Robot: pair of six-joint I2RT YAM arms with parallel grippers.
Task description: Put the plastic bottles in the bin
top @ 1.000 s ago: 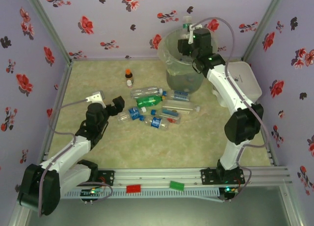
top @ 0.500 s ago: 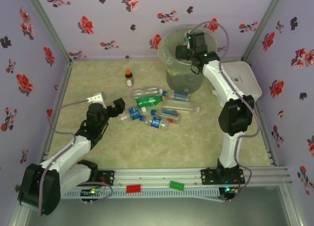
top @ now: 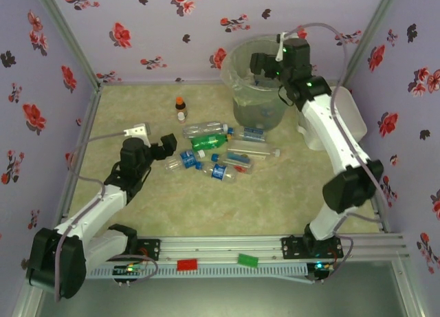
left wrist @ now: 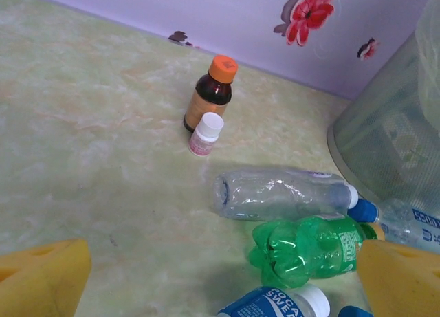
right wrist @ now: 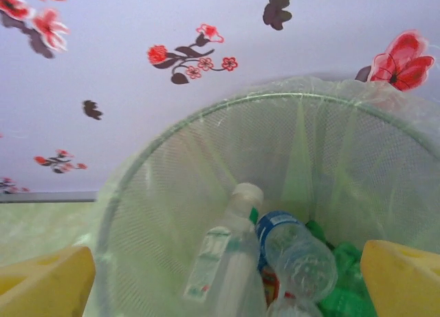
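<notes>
The bin (top: 242,80), a round grey-green bucket with a bag liner, stands at the back of the table. My right gripper (top: 265,62) hangs over its mouth, open and holding nothing. In the right wrist view the bin (right wrist: 172,166) holds a clear white-capped bottle (right wrist: 230,262), a blue-labelled one (right wrist: 295,255) and green ones (right wrist: 344,289). Several plastic bottles (top: 213,152) lie in a cluster mid-table. My left gripper (top: 165,146) is open just left of them. In front of my left gripper (left wrist: 227,282) lie a clear bottle (left wrist: 282,193), a green bottle (left wrist: 309,248) and a blue-labelled one (left wrist: 275,304).
A brown orange-capped bottle (top: 180,104) and a small white-capped vial (top: 181,115) stand left of the bin, seen too as the brown bottle (left wrist: 210,97) and vial (left wrist: 204,135). A white lidded box (top: 347,114) sits right of the bin. Flowered walls close three sides.
My right gripper has opened over the bin, and the clear bottle it held has dropped inside. The right arm has shifted slightly right. The left gripper has stayed by the bottle cluster.
</notes>
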